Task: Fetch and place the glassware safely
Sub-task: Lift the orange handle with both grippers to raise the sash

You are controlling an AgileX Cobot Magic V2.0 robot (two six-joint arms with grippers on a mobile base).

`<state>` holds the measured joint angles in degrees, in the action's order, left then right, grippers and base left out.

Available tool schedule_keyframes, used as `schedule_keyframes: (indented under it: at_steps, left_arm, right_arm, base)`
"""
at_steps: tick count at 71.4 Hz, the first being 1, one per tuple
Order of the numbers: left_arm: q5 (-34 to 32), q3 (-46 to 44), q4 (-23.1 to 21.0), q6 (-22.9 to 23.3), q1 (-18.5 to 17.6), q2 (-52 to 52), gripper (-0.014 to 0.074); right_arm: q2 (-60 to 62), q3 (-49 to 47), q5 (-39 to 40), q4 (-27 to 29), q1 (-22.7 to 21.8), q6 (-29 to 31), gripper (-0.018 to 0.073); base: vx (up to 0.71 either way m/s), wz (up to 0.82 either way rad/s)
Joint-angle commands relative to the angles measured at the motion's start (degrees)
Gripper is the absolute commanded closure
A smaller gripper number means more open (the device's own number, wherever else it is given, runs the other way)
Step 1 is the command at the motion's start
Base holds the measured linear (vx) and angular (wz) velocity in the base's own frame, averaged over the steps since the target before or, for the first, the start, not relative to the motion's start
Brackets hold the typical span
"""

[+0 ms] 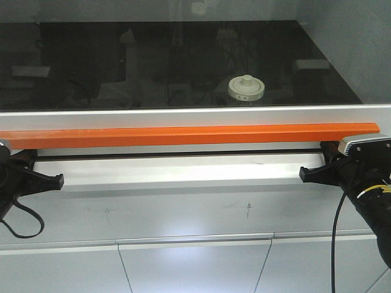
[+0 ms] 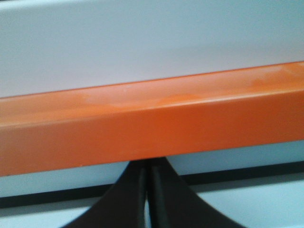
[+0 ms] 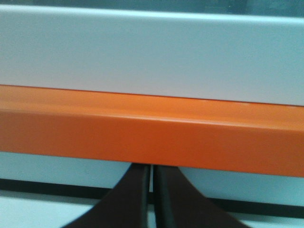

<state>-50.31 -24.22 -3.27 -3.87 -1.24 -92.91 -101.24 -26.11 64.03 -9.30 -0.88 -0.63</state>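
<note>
Front view: spotted the lidded glass jar [image 1: 247,87] behind the glass sash [image 1: 122,61], right of centre, with left gripper [image 1: 59,180] and right gripper [image 1: 303,174] tucked under the orange handle bar [image 1: 189,135], well apart.

Left wrist: saw fingers [image 2: 130,194] pressed together, empty, beneath the bar.

Right wrist: likewise. Judged that raising both ends evenly was needed.

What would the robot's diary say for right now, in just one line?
left gripper: jaws shut, below orange bar | right gripper: same | lidded jar: behind glass pane, untouched

Dark glass sash [image 1: 122,61], orange bar [image 1: 183,135], grey cabinets [image 1: 195,265].
</note>
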Motion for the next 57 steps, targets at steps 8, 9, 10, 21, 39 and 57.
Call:
schedule_keyframes:
  at_steps: [8,9,10,21,39,57]
  left_arm:
    - [-8.2,-3.8,-0.3,0.6,-0.2,5.9,0.0603]
    - [-8.0,-3.8,-0.3,0.6,-0.2,6.4,0.0603]
    - [-7.7,-3.8,-0.3,0.6,-0.2,6.8,0.0603]
    - [-5.4,-3.8,-0.4,0.6,-0.2,10.4,0.0603]
    - [-4.4,-4.3,-0.5,0.6,-0.2,15.2,0.0603]
    - [8.3,-11.5,0.4,0.6,-0.2,19.8,0.0603]
  right_arm:
    - [3.4,-1.4,9.7,-0.7,-0.1,-0.5,0.0560]
    - [3.6,-1.4,9.7,-0.7,-0.1,-0.5,0.0560]
    - [3.9,-1.4,9.5,-0.7,-0.1,-0.5,0.0560]
    - [6.4,-1.4,9.3,-0.7,-0.1,-0.5,0.0560]
    - [11.1,-1.5,5.7,-0.6,-0.1,-0.5,0.0560]
    - [15.8,-1.5,3.7,-0.6,-0.1,-0.5,0.0560]
  base:
    - [0.00,0.00]
    - [0.00,0.00]
    - [0.00,0.00]
    - [0.00,0.00]
    - [0.00,0.00]
    - [0.00,0.00]
